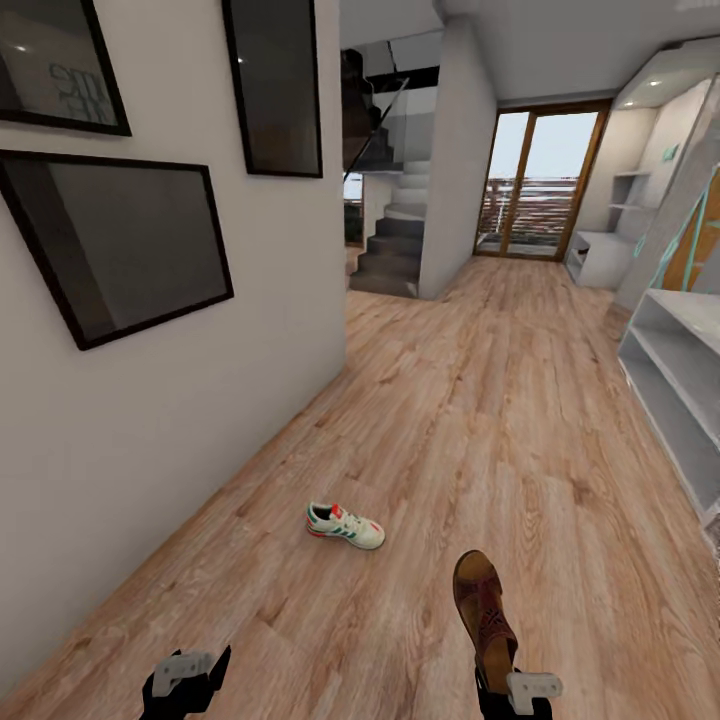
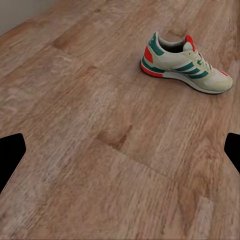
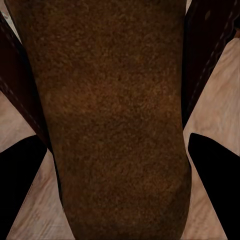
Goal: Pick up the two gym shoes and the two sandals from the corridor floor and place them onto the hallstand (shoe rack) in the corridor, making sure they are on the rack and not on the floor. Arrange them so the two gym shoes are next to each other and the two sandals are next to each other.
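Note:
One gym shoe [image 1: 345, 526], cream with green stripes and a red heel, lies on its sole on the corridor floor [image 1: 470, 400], near the left wall. It also appears in the left wrist view [image 2: 185, 62], ahead of my left gripper [image 2: 120, 150], which is open with only floor between its fingers. Low at the left of the head view is that left gripper [image 1: 188, 672]. My right gripper [image 1: 515, 690] is shut on a dark brown sandal [image 1: 485, 610], which points forward above the floor. Its tan insole [image 3: 110, 110] lies between the black fingers [image 3: 20, 190]. The hallstand [image 1: 600, 258] stands far off beside the glass door.
A plain grey two-shelf bench [image 1: 672, 385] runs along the right wall. Dark framed pictures [image 1: 130, 240] hang on the left wall. A staircase [image 1: 395, 235] and a white pillar [image 1: 455, 160] stand at the far middle, with a glass door [image 1: 540, 185] behind.

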`<state>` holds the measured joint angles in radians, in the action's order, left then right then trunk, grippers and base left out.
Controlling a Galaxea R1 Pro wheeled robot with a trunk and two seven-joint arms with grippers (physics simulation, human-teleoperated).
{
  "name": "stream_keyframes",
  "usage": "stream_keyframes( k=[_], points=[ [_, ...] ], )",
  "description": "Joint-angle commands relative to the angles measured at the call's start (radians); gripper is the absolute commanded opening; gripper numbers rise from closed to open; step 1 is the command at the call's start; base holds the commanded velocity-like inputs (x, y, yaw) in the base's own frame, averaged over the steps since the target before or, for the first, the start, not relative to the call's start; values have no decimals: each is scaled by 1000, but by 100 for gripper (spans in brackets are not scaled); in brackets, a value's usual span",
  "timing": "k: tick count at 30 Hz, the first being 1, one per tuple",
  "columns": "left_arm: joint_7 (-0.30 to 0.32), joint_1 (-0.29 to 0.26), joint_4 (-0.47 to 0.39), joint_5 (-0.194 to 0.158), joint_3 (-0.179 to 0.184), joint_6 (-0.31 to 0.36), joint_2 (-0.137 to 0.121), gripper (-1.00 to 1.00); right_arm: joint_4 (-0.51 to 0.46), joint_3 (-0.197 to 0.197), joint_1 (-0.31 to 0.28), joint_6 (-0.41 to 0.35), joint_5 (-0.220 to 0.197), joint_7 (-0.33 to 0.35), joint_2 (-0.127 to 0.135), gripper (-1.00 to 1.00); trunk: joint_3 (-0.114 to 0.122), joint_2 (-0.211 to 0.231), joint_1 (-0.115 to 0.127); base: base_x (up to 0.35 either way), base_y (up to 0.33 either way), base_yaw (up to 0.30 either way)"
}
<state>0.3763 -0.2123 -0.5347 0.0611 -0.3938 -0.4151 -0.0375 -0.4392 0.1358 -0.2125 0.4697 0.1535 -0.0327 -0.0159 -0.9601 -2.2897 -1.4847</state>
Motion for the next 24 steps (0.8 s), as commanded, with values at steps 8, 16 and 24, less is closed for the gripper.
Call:
stream_keyframes(
  k=[8,16,24],
  points=[
    [7,-1,1,6,-7,-4,1,100,1,5,-1,2,9,-5,-1,-100,8,0,0,238,211,-208],
    [8,-1,1,6,-7,-4,1,100,1,5,-1,1,9,-6,-2,-100,10,0,0,235,203,-42],
    [10,-1,1,6,-7,-4,1,100,0,5,-1,1,8,-4,-2,-100,12,0,0,234,201,-51]
  ],
)
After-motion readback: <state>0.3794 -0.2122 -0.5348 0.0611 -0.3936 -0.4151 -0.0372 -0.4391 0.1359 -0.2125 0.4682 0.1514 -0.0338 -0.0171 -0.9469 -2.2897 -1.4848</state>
